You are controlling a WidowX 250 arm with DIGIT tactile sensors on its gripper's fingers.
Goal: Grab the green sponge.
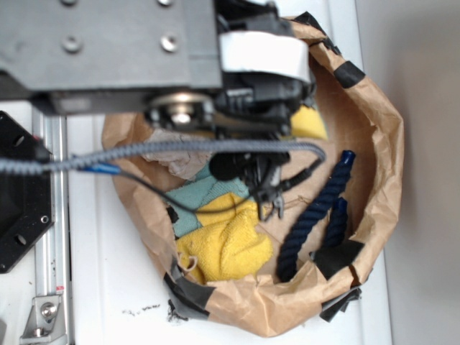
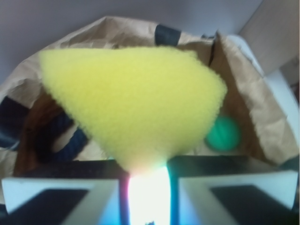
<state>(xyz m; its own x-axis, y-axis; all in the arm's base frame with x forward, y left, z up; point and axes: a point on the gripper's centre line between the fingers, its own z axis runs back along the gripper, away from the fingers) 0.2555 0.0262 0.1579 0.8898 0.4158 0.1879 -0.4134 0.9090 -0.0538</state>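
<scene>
Yellow sponge [image 2: 136, 98], clamped in the end effector [image 2: 147, 187], points its broad end upward.

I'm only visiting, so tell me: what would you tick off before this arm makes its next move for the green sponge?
1. Target in sight: ok. A green object shows in the wrist view; whether it is the sponge, cannot tell.
2. Way to it open: not ok. The yellow sponge partly covers it.
3. Gripper free: not ok. The yellow sponge sits right at it.
4. Arm apart from the paper bag wall: ok.
</scene>
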